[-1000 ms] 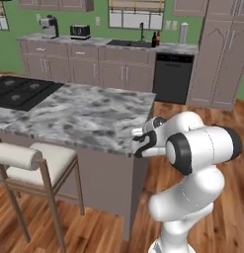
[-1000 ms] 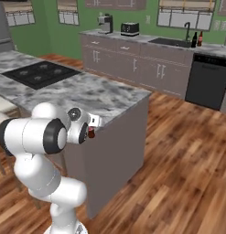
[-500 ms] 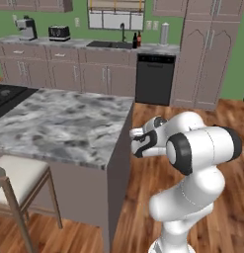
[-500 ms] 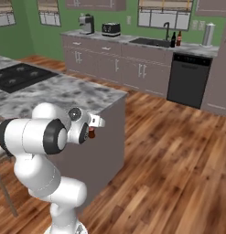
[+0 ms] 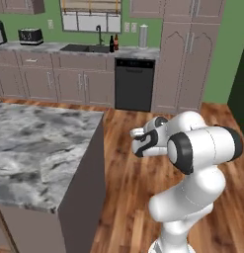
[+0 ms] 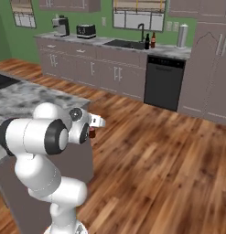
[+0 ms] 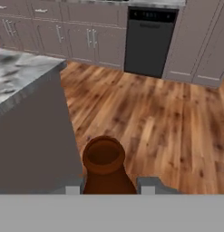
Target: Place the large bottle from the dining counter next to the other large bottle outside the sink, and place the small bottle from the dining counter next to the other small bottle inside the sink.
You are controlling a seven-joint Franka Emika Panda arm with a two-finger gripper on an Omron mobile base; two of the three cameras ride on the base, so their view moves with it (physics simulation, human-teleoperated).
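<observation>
**Hand view: brown bottle clamped in the pincer, island edge close by**

Hand view puts the brown bottle (image 7: 103, 166) straight ahead of the pincer (image 7: 106, 185), its open neck pointing up towards the camera and its body cut off by the bottom of the picture. The two fingers (image 7: 149, 184) press it from either side, so the pincer is closed on it. From the right base view only a dark brown sliver of the bottle (image 6: 92, 133) peeks out under the hand; from the left base view the arm's own wrist hides it, and its size cannot be judged.

Just beside the pincer, on the hand view's left, stands the grey side wall of the marble island (image 5: 42, 148), its corner level with the bottle. Ahead and to the other side lies bare wood floor (image 6: 169, 155), wide and free up to the far cabinets.

Well ahead of the pincer sits the black dishwasher (image 5: 135, 84), with the sink (image 5: 87, 48) on the counter beside it. Two small dark bottles (image 5: 113, 43) stand touching or nearly so at the sink's edge, one black, the other reddish-brown.
</observation>
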